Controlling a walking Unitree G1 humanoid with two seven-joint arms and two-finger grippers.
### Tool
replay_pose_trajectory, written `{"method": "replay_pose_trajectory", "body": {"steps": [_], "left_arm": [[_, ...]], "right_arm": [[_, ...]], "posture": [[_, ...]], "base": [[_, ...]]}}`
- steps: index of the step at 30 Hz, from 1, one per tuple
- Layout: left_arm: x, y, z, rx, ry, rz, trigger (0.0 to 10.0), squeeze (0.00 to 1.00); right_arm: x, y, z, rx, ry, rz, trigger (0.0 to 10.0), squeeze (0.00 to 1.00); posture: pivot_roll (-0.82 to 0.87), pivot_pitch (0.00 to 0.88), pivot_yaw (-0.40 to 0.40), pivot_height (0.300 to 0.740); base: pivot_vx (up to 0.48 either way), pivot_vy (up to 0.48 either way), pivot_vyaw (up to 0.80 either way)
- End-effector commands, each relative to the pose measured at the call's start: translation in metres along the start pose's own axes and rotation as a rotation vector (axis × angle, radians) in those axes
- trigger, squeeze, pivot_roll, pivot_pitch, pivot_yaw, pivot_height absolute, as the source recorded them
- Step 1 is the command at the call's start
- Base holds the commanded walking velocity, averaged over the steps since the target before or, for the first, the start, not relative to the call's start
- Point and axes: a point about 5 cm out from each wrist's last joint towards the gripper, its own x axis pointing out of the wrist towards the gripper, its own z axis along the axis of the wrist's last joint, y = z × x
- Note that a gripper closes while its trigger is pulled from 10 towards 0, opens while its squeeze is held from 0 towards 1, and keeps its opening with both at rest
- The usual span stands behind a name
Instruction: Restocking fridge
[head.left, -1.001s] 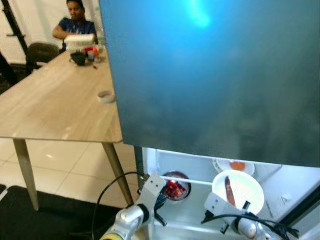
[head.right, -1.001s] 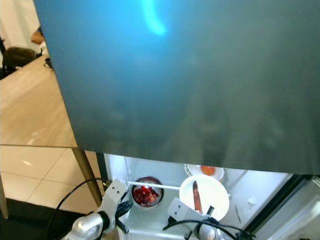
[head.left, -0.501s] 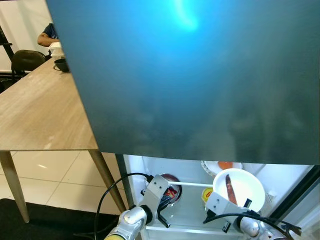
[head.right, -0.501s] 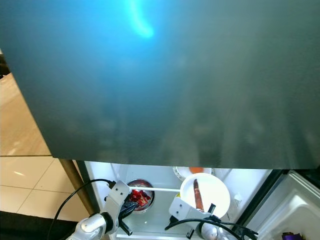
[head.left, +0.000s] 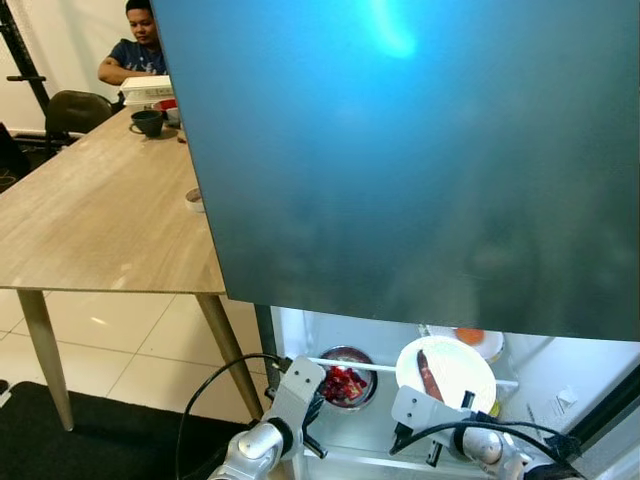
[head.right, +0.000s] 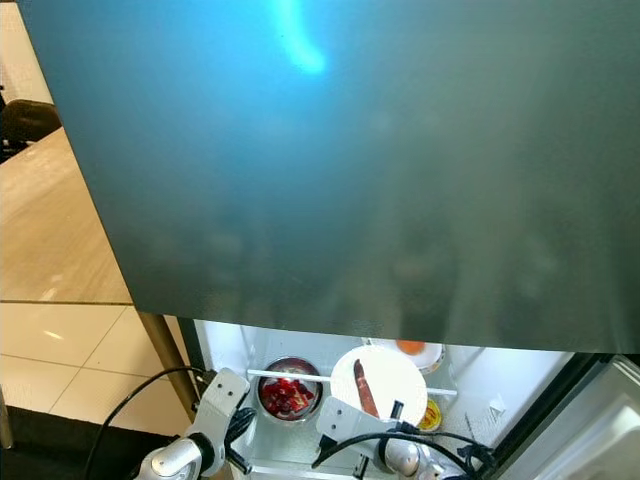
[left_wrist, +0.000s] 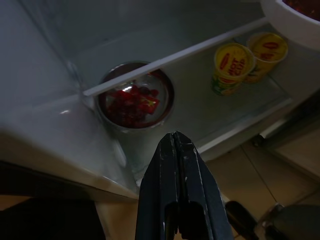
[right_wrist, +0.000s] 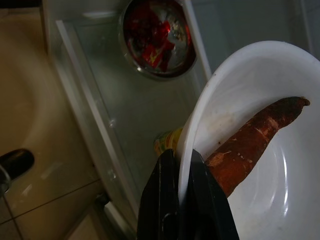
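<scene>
While the fridge stands open below its dark blue door, the inventory at the lit shelf reads as follows.

Right claw: clamped on the rim of a white bowl, one finger inside and one outside. The bowl carries a long reddish-brown root, probably a carrot or sweet potato, and hangs in front of the shelf, above two yellow cups.

Left claw: fingers pressed together, holding nothing, poised just outside the shelf near a steel bowl of red-wrapped items.

On the shelf above: a plate with something orange, at the back; a white rail, the front edge of that shelf.

Wooden table: to the left, a person seated at its far end.

Handling note, as a judgement: the bowl should go in level, passed in under the rail, and set on bare shelf between the steel bowl and the cups. A rim pinch invites tipping, so a slow approach suits, with release only once the base rests flat.
</scene>
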Motion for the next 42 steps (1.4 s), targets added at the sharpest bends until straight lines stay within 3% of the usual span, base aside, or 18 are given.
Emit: {"method": "replay_pose_trajectory", "body": {"steps": [1, 12, 19, 27, 32, 38, 42], "left_arm": [[0.001, -0.002, 0.002, 0.036, -0.005, 0.005, 10.0, 0.00], [0.011, -0.014, 0.015, 0.139, -0.043, -0.007, 10.0, 0.00], [0.013, -0.013, 0.024, 0.138, -0.084, 0.032, 10.0, 0.00], [0.016, -0.010, 0.038, 0.126, -0.155, 0.066, 10.0, 0.00], [0.021, -0.013, 0.059, 0.142, -0.254, 0.069, 10.0, 0.00], [0.024, -0.019, 0.067, 0.195, -0.286, 0.047, 10.0, 0.00], [0.024, -0.021, 0.068, 0.183, -0.296, 0.046, 10.0, 0.00]], "right_arm": [[0.000, -0.006, 0.002, 0.000, -0.009, -0.015, 10.0, 0.00], [0.000, -0.018, 0.009, 0.003, -0.036, -0.027, 10.0, 0.00], [-0.002, -0.026, 0.012, 0.008, -0.077, -0.031, 10.0, 0.00], [-0.007, -0.043, 0.013, 0.017, -0.108, -0.036, 10.0, 0.00], [-0.012, -0.066, 0.017, -0.019, -0.117, -0.056, 10.0, 0.00], [-0.010, -0.064, 0.023, -0.037, -0.145, -0.045, 10.0, 0.00], [-0.008, -0.058, 0.025, -0.042, -0.154, -0.011, 10.0, 0.00]], "posture": [[-0.07, 0.000, 0.003, 0.676], [-0.07, 0.000, 0.003, 0.621], [-0.07, 0.000, 0.003, 0.596], [-0.08, 0.000, 0.001, 0.596], [-0.08, 0.000, 0.002, 0.586], [-0.08, 0.000, 0.003, 0.561], [-0.08, 0.000, 0.003, 0.536]], "base": [[0.000, 0.000, 0.00], [0.000, 0.000, 0.00], [0.000, 0.000, 0.00], [0.000, 0.000, 0.00], [0.000, 0.000, 0.00], [0.000, 0.000, 0.00], [0.000, 0.000, 0.00]]}}
